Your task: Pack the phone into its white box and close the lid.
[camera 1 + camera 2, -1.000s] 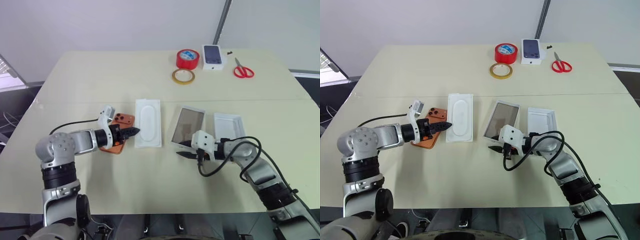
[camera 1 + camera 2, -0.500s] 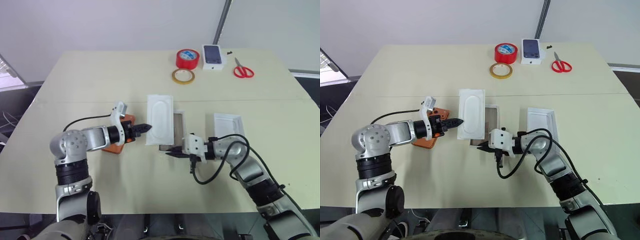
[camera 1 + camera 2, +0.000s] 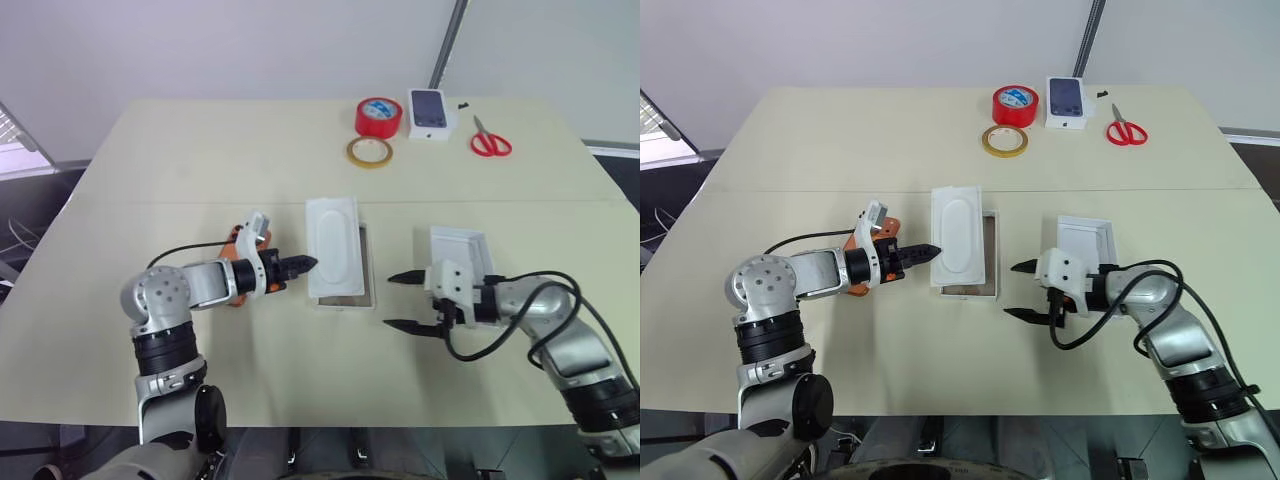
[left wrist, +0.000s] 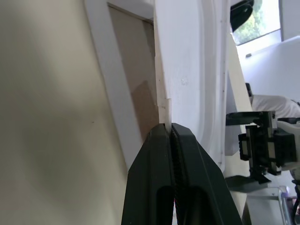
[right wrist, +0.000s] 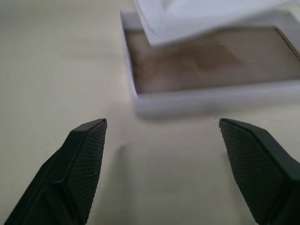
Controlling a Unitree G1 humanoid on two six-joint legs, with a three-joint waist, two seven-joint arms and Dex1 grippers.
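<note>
Near the middle of the desk, the left pincer was clamped on the edge of a thin white tray with an oval recess, holding it across the white box so that a strip of the brown inside showed along the box's 3 o'clock side. The right pincer stood wide apart and empty, just off the box's near corner, touching nothing. The orange phone lay at the box's 9 o'clock, partly hidden under the left arm, and the lid rested open-side up at 3 o'clock. The step looked to be seating the tray: it probably needed to be squared with the box walls and lowered level before release, since a skewed edge could catch on the rim or push the light box along. The open right pincer could brace the box meanwhile.
</note>
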